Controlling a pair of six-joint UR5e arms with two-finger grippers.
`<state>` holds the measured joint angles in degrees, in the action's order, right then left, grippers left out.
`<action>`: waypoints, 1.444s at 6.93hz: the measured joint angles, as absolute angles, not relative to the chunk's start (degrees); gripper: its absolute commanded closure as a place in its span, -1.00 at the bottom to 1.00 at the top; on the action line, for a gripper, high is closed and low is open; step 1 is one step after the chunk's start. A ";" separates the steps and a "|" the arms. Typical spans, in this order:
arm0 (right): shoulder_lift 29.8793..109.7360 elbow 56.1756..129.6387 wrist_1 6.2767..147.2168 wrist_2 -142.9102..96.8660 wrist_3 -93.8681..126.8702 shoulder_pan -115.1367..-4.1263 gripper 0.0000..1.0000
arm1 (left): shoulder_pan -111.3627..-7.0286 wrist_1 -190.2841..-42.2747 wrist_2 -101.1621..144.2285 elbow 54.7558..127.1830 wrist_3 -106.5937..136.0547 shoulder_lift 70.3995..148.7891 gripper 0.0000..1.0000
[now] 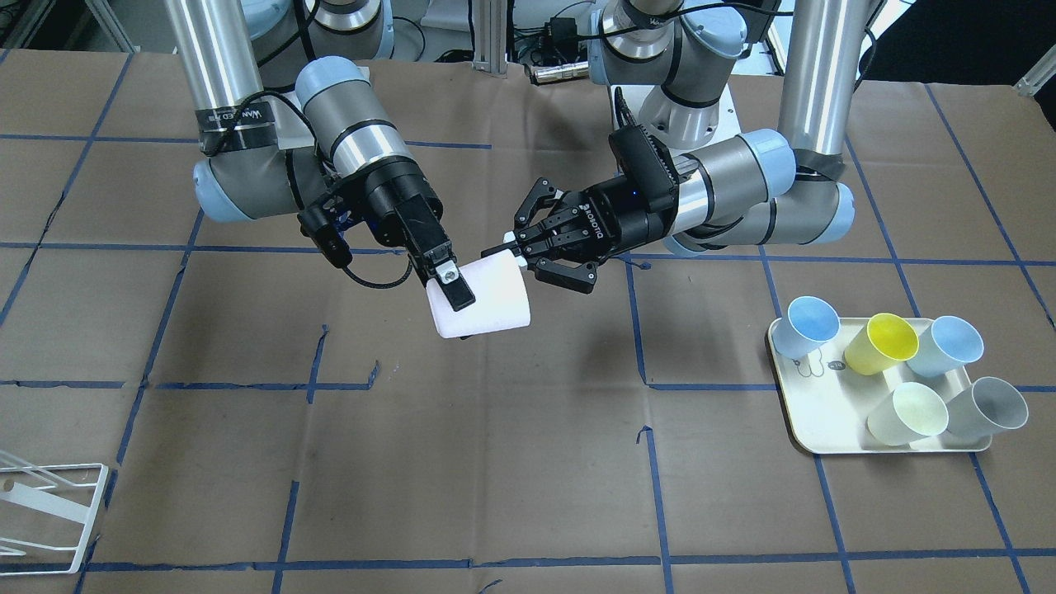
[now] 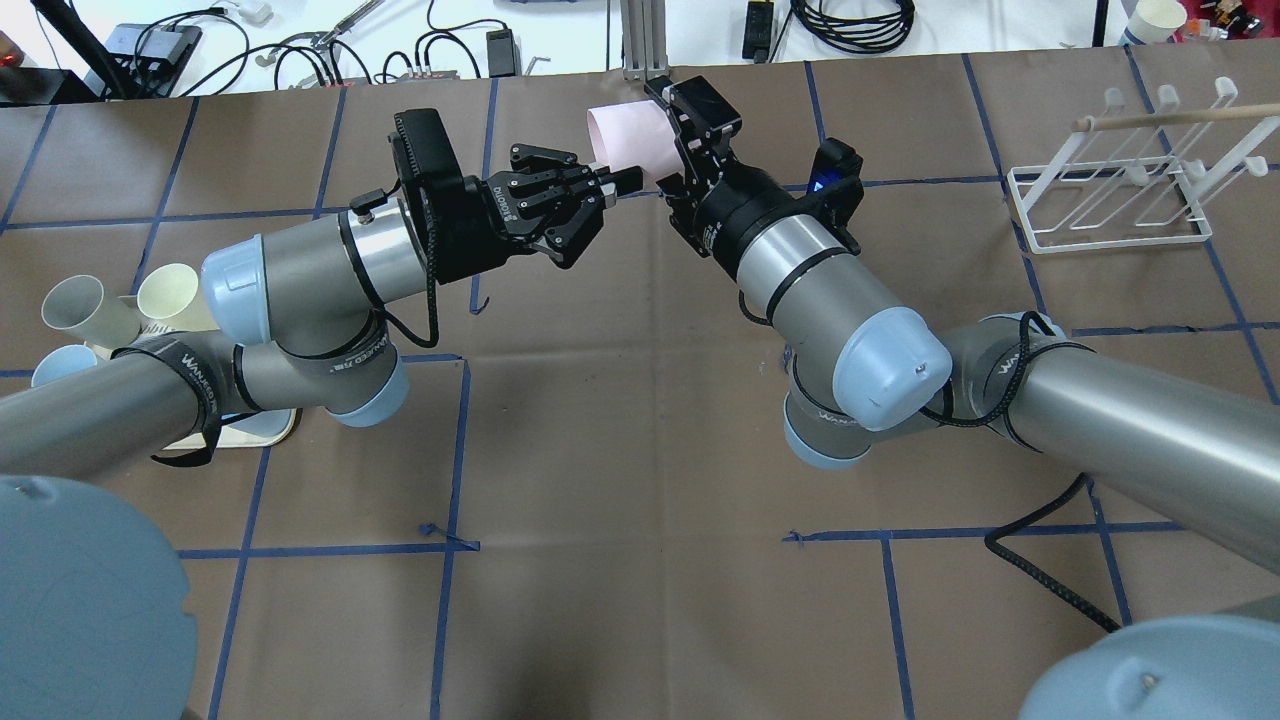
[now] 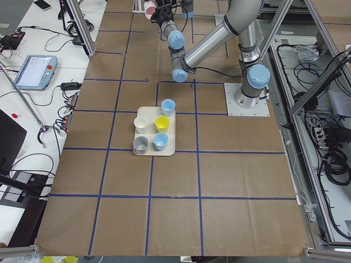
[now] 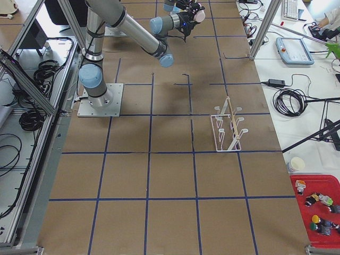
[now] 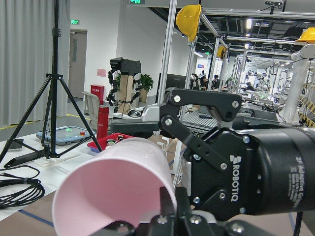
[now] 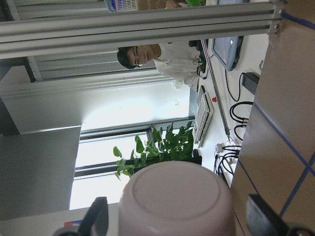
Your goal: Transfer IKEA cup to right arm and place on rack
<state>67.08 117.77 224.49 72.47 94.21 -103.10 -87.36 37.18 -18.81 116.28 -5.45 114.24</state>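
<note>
The IKEA cup [image 1: 495, 305] is pale pink and lies on its side in the air over the table's middle. My left gripper [image 1: 511, 244] is shut on the cup's rim, seen pinched there from overhead [image 2: 622, 182]. The right arm's gripper [image 1: 462, 305] straddles the cup's base end. In the right wrist view the cup's bottom [image 6: 177, 196] sits between the fingers [image 6: 98, 219] with a thin gap on each side, so this gripper is open around it. The white wire rack [image 2: 1110, 215] stands on the table beyond the right arm, with nothing on it.
A cream tray [image 1: 825, 421] on the left arm's side holds several cups, blue, yellow, pale green and grey. Cables and a tablet lie along the far table edge. A person sits beyond the table in the right wrist view.
</note>
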 measured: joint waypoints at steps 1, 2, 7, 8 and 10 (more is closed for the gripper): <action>67.04 117.58 224.48 72.25 94.20 -103.08 0.00 | -87.36 37.18 -18.81 116.28 -5.45 114.20 0.86; 67.04 117.41 224.47 72.08 94.16 -103.08 0.07 | -87.35 37.18 -18.82 116.27 -5.45 114.18 -0.22; 67.06 117.07 224.47 71.81 94.13 -103.09 0.28 | -87.20 36.87 -18.81 116.13 -3.46 113.16 -0.99; 67.06 117.07 224.47 71.81 94.11 -103.10 0.34 | -86.71 36.23 -18.76 115.99 -3.15 112.74 -0.99; 67.09 117.01 224.49 71.85 93.81 -102.92 0.34 | -83.21 32.94 -18.27 115.78 -2.68 111.34 -0.99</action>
<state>67.09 117.01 224.49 71.85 93.81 -102.92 -83.21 32.94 -18.27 115.78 -2.68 111.34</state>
